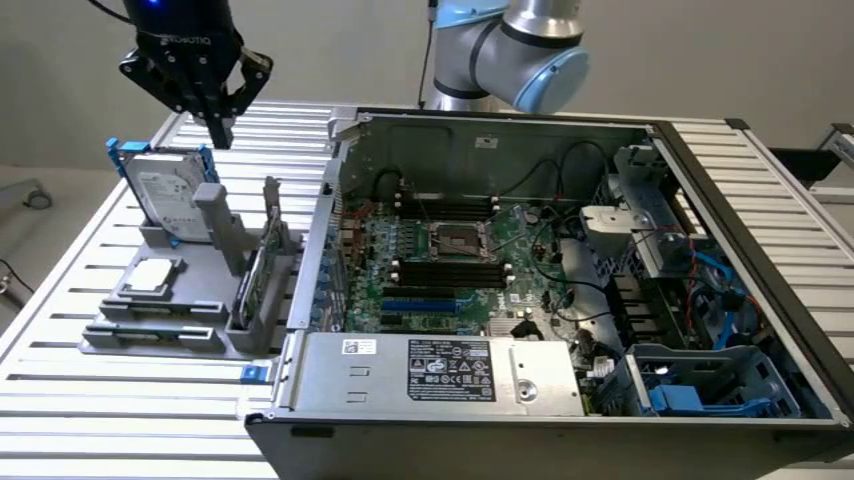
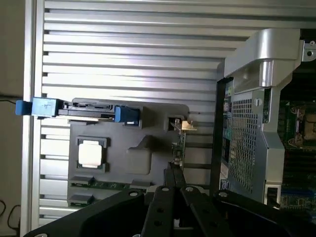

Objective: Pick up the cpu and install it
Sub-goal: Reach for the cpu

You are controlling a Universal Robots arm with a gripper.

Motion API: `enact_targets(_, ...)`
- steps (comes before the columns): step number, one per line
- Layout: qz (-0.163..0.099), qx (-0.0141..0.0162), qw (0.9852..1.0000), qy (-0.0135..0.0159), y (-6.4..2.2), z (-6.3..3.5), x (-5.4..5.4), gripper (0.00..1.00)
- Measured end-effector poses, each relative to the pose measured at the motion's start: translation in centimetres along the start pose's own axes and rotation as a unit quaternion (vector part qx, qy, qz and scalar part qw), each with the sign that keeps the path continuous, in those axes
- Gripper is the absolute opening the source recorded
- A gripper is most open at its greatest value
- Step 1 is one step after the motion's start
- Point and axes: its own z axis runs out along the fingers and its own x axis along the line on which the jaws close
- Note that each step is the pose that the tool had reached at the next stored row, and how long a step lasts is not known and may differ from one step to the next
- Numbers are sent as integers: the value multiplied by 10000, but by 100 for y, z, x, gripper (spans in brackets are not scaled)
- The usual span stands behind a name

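Plain pale wall behind; slatted aluminium table; pale floor at exterior view's left.

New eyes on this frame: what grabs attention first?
The open computer case, its motherboard socket exposed, sits in the exterior view's middle and right. On the exterior view's left, a grey holder carries an upright hard drive and the small silvery cpu, lying flat. The black gripper hangs shut above the hard drive, holding nothing.

1 cpu, 1 HDD, 1 PC case, 1 grey tray.
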Motion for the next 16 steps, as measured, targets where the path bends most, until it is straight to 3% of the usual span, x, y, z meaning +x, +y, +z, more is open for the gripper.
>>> enact_targets(16,-33,14,10000,55,21,178,725,11)
